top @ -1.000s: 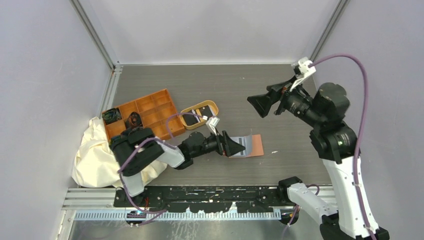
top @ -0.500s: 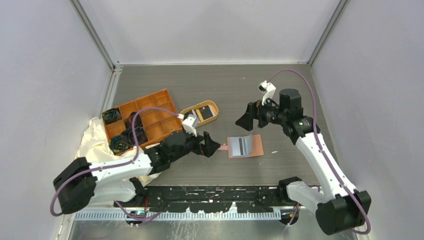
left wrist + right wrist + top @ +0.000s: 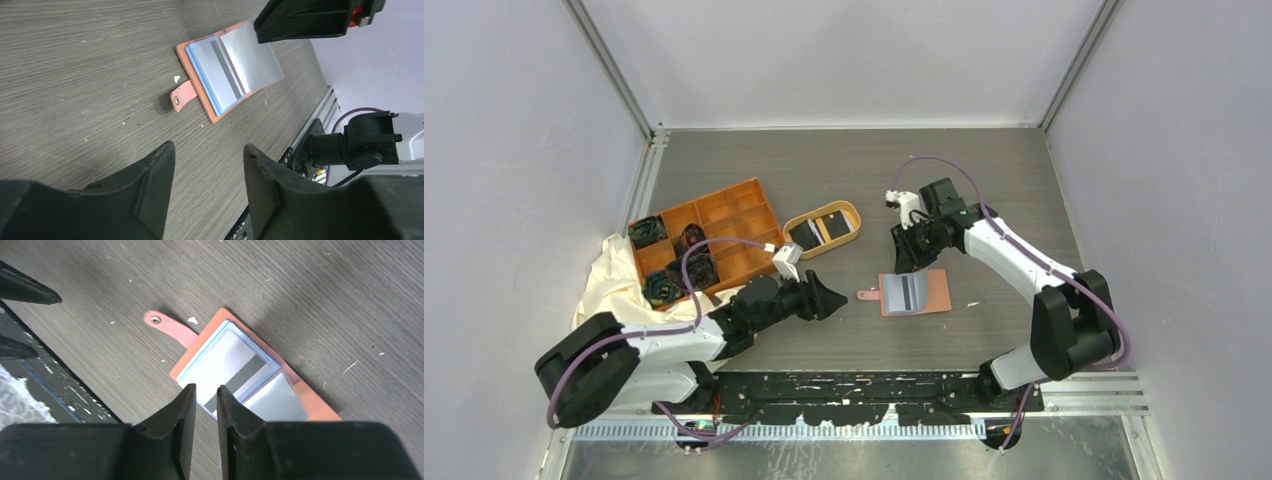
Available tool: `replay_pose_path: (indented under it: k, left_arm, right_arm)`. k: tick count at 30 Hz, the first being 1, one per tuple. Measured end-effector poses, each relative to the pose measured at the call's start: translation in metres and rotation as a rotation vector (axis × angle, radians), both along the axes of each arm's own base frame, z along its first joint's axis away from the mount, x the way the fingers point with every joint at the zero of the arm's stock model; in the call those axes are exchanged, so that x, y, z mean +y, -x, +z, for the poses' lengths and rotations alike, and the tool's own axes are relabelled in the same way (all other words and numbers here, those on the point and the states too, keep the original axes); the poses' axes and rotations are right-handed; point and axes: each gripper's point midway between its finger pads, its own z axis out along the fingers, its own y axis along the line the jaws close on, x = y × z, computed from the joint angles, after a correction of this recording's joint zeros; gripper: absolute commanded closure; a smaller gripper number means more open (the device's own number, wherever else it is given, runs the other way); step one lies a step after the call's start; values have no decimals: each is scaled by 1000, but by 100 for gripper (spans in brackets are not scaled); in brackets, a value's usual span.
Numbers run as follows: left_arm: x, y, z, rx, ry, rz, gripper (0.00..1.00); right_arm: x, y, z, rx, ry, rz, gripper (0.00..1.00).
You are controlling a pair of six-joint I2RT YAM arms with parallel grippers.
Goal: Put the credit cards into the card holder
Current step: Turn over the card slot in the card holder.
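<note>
1. The card holder [image 3: 912,293] lies open and flat on the desk [image 3: 824,160], its snap tab [image 3: 867,295] pointing left.
2. A grey card [image 3: 235,371] with a dark stripe sits in its blue pocket.
3. More cards [image 3: 822,229], black with white patches, lie in the oval tray [image 3: 829,205], behind and left of the holder.
4. The left hand [image 3: 209,150] is low, left of the tab, fingers apart, holding nothing.
5. The right hand [image 3: 205,389] hangs over the holder's far edge, fingers almost together with a slim gap, nothing between them.
</note>
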Motion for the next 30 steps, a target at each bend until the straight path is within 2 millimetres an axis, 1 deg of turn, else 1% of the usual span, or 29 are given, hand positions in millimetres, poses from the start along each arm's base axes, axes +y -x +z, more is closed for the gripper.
replay_pose_path:
  k: [2,5,10,13,15,18,24,30]
  left_arm:
    - [-7,0,-1,20,23,-15,56]
    - [-16,0,-11,60,28,-30,58]
    - [-30,-2,-22,113,35,-39,58]
    - [-43,-4,-22,125,42,-54,58]
    - [-54,-4,-20,128,57,-68,57]
    - [-66,-4,-20,129,68,-82,56]
    - [-88,-6,-33,170,72,-93,51]
    - [-100,-8,-44,200,66,-87,48]
  right_arm:
    - [0,-1,-7,1,61,42,74]
    - [-8,-3,-19,22,132,56,75]
    - [-20,2,-40,102,213,54,75]
    - [-22,7,-49,154,235,61,75]
    - [-23,8,-53,178,247,66,76]
    - [-26,9,-59,204,268,72,77]
    - [-31,11,-72,261,319,80,78]
    - [-38,15,-79,292,355,84,78]
